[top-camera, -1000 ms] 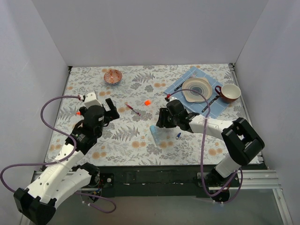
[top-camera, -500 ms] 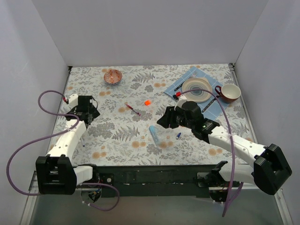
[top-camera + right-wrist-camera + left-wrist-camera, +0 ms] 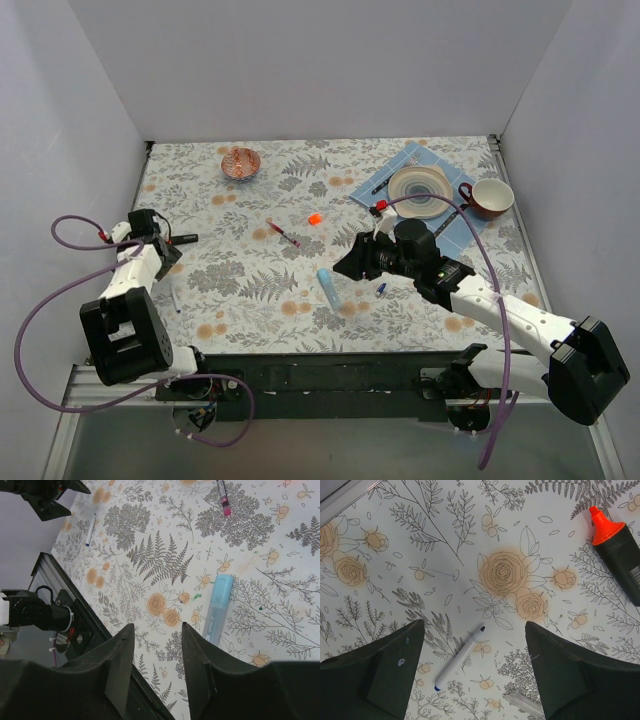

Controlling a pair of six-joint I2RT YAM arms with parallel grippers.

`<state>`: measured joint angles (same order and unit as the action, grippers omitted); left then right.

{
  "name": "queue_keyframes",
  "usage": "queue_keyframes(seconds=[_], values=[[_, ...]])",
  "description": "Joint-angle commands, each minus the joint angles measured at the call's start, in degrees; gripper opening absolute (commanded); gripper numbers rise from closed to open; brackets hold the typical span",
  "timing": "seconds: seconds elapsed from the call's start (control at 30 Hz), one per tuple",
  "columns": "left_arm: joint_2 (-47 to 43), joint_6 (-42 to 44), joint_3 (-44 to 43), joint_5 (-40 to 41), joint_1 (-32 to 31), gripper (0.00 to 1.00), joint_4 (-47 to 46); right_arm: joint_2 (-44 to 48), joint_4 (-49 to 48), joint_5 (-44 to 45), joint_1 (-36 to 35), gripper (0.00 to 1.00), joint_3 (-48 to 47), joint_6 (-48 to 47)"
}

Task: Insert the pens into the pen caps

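My left gripper (image 3: 163,252) is open and empty at the table's far left. In the left wrist view (image 3: 474,626) its fingers straddle, from above, the thin white pen with blue tip (image 3: 460,657) (image 3: 177,297). The black marker with orange end (image 3: 620,545) (image 3: 185,239) lies just beyond. My right gripper (image 3: 350,265) (image 3: 157,627) is open and empty, hovering beside the light-blue marker (image 3: 217,610) (image 3: 328,287). The dark-red pen (image 3: 284,233) (image 3: 223,495), orange cap (image 3: 315,218) and dark-blue cap (image 3: 381,289) lie loose mid-table. I see a light-blue cap on the light-blue marker.
A clear cap (image 3: 522,704) lies near the white pen. A patterned bowl (image 3: 240,162) stands at the back. A blue mat with plate (image 3: 420,188), dark cutlery (image 3: 382,186) and a red cup (image 3: 490,198) is at the back right. White walls enclose the table.
My left arm has swung from centre-left to the far left edge, above the white pen. My right gripper has drawn back a little from the light-blue marker, which lies in plain view.
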<state>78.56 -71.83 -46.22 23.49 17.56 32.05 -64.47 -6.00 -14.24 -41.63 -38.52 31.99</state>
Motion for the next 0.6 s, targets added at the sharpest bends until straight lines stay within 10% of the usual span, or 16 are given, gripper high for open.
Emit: queue_keyframes(seconds=[0.0, 0.57], values=[[-0.43, 1.52, 0.69, -2.83, 0.63, 0.8, -2.34, 0.57, -1.65, -2.55, 0.05, 0.49, -1.03, 0.44], [4.4, -1.55, 0.42, -7.31, 0.63, 0.72, -2.87, 2.24, 9.86, 4.39, -0.03, 0.46, -6.65, -0.61]])
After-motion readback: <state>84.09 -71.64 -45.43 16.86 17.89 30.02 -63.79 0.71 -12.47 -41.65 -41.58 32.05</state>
